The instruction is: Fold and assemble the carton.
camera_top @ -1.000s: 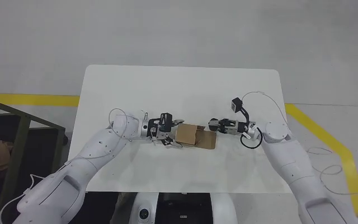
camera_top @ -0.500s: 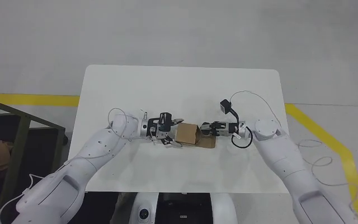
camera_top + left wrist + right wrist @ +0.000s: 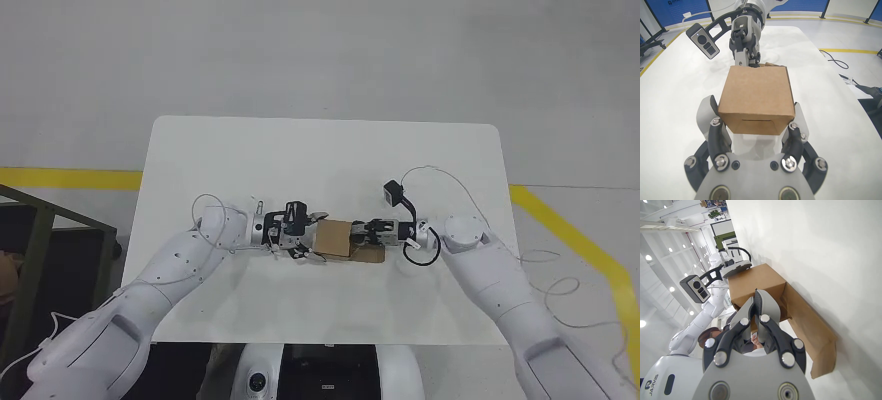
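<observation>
Clasping carton (image 3: 756, 91) — left end effector (image 3: 755, 111), right end effector (image 3: 755, 296) pinched closed

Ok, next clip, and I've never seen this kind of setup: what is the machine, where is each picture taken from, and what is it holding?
It is a two-armed robot at a white table. One picture looks down from above its arms; the other two come from cameras on each wrist. A brown carton lies between the arms. The left gripper clamps one end from both sides. The right gripper, shut, is at the other, open end, where an open flap lies flat on the table.
</observation>
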